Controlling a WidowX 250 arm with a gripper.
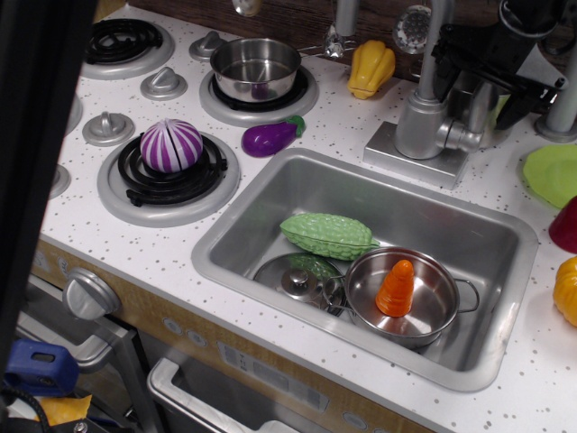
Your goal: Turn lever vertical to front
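Observation:
The tap body [418, 124] stands on a square silver base behind the sink. The lever [462, 135] stands upright from the end of a short silver stub that juts from the body's lower right side. My black gripper [487, 88] hangs just above and behind the lever at the top right. Its jaws stand apart and hold nothing. Its fingers [453, 61] straddle the space over the lever without touching it. The thin spout pipe [435, 27] rises beside the gripper.
The steel sink [270, 216] holds a green gourd [326, 234], a lid [297, 278] and a pot with a carrot [397, 289]. A yellow pepper [371, 67], an eggplant [269, 137], a pot [256, 69], an onion [170, 144] and a green plate [552, 173] lie around. A dark blur [36, 135] covers the left.

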